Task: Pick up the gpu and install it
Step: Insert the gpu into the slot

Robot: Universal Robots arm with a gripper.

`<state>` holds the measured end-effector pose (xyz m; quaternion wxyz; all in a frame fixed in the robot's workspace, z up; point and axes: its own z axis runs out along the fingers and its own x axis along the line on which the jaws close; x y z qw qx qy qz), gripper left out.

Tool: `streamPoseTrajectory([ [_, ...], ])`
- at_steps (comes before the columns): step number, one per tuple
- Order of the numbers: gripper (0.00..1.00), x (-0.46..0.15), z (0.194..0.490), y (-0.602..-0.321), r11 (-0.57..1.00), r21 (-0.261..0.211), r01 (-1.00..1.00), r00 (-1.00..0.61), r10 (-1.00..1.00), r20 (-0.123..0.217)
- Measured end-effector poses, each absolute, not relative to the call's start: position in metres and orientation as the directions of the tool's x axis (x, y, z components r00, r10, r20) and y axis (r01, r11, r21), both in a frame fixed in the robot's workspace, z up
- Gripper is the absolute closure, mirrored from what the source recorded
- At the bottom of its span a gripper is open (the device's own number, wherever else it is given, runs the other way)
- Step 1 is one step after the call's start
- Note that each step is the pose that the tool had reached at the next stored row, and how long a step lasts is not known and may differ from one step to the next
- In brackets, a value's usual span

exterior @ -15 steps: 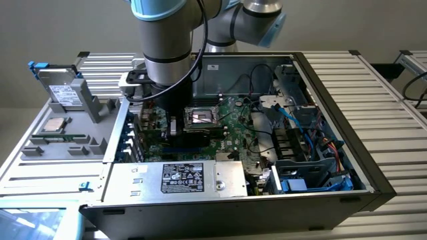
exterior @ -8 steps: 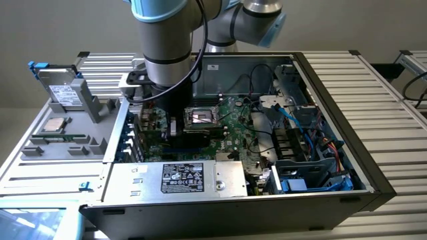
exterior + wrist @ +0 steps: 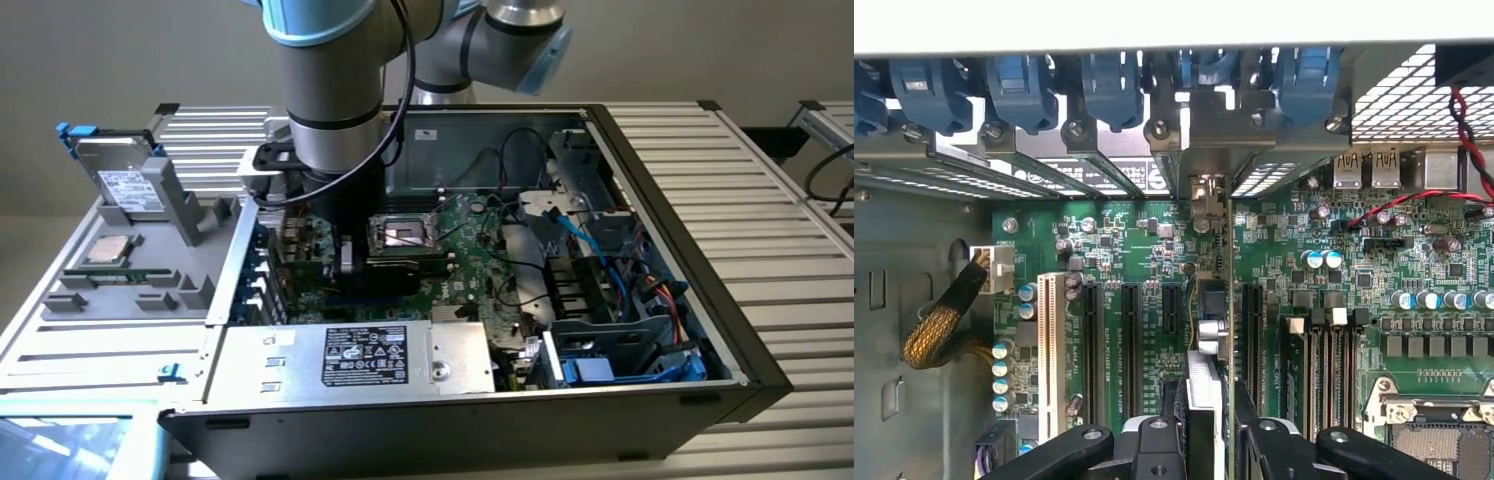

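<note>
Item: my gripper [image 3: 1206,415], clamped on the gpu [image 3: 1210,300]. The card is edge-on over the motherboard [image 3: 1114,240], with black slots [image 3: 1132,345] either side.
Seating: cannot tell.
Risk: a slight tilt would jam the card edge beside its slot or snag the rear frame [image 3: 954,165].
Room: tight sideways, latches [image 3: 1019,85] just beyond, case open above.

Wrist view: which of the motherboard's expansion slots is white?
The slot at the row's end, beside the braided cable; the other slots, nearer the gpu, are black.
</note>
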<state>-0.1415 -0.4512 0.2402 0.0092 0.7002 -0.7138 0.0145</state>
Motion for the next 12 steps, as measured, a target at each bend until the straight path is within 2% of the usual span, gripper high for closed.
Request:
streamPoseTrajectory([
  [12, 0.71, -0.1415, 0.2395, -0.4511, 0.019, -0.008, -1.0, -0.019, -0.999, 0.033],
])
